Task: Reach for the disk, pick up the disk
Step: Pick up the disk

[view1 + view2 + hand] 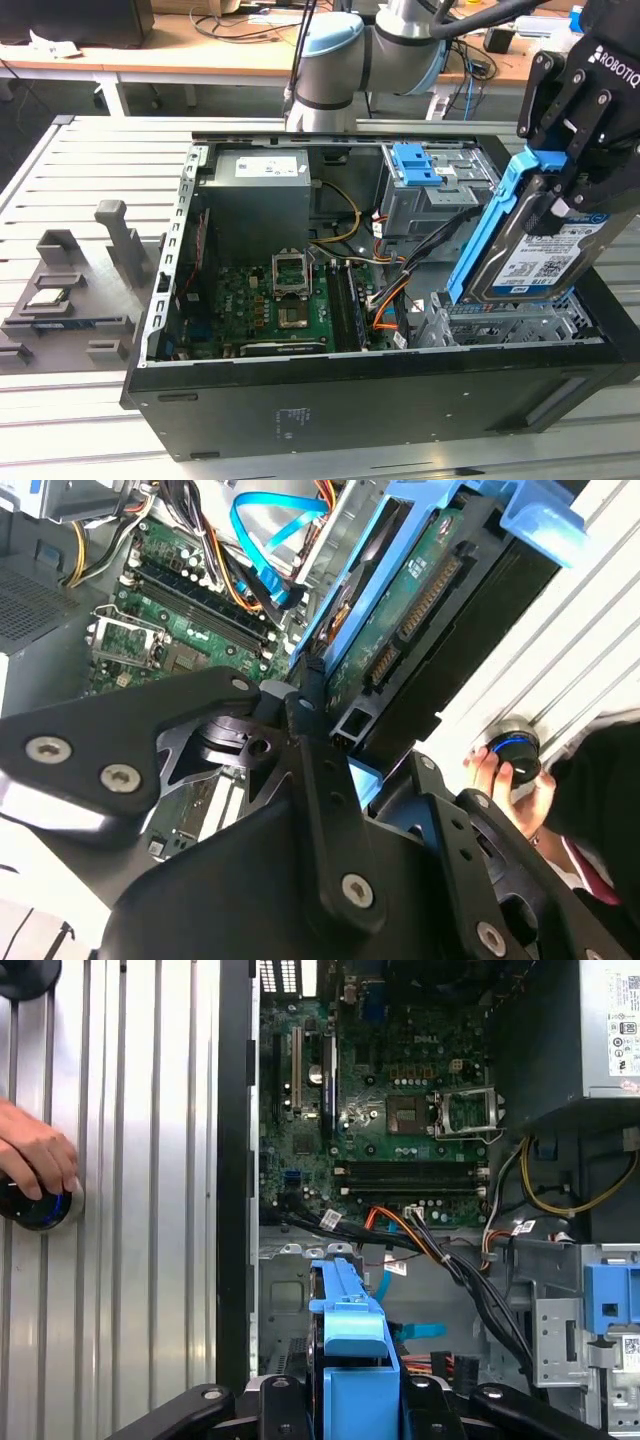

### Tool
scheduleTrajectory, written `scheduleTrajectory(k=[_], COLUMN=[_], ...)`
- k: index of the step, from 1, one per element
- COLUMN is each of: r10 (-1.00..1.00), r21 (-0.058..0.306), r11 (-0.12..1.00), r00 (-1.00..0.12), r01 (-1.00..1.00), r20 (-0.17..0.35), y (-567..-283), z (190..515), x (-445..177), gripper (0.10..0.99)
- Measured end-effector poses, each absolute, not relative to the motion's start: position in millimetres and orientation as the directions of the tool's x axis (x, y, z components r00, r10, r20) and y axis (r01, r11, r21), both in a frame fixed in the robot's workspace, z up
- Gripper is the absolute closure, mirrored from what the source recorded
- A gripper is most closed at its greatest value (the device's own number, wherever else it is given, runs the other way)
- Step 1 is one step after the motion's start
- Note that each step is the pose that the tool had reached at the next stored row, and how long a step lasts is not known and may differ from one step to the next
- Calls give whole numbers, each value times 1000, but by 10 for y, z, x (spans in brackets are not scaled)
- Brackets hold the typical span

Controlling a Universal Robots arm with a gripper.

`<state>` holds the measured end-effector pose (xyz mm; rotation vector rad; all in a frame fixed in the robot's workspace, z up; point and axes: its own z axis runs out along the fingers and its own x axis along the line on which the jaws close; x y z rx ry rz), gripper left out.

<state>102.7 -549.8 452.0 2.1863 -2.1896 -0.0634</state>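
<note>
While the gripper (572,160) is clamping its fingers on the disk (530,245) by the upper end, the drive is hanging tilted, its lower end just over the metal bay (500,322) at the exterior view's right of the open computer case (330,400), apparently so the blue rails (490,225) clear the cage. A person's hand (35,1155) is resting on a knob (35,1205) beside the case.

Gripper (572,165) clamps the disk (530,235), tilted on edge above the open computer case (300,390) at the exterior view's right, its lower end beside the metal bay (510,322).
</note>
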Motion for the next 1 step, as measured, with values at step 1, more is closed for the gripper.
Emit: scheduleTrajectory(k=[1], r10=[-1000], r21=[62], r11=[2], r00=[-1], r01=[-998], r20=[4], y=[-5498], z=[4520], x=[1027], gripper=[718])
